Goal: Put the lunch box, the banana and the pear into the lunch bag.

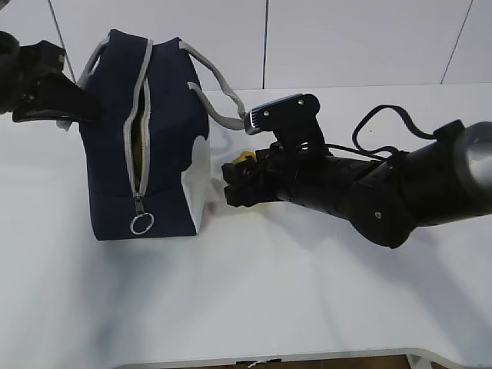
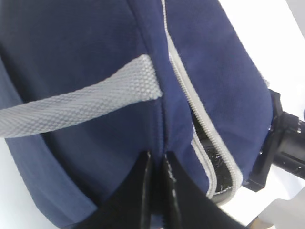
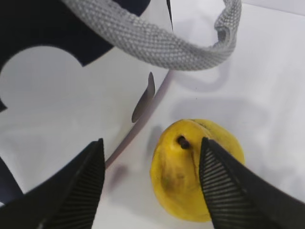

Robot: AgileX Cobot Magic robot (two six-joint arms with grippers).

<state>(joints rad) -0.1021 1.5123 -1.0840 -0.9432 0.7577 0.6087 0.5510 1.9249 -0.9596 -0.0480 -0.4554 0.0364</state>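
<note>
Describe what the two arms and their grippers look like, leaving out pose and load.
Both arms are black. The right arm is a thick, rounded, glossy tube with small screws, a black cable looping over it, and a silver-faced camera module on a black bracket. The right gripper has flat black fingers with ribbed pads. The left gripper has smooth, tapering black fingers.

Closed black left gripper (image 2: pixel 156 191) pinches the navy lunch bag (image 2: pixel 95 52) beside its grey handle (image 2: pixel 81 102) and partly open zipper (image 2: pixel 202 129).
</note>
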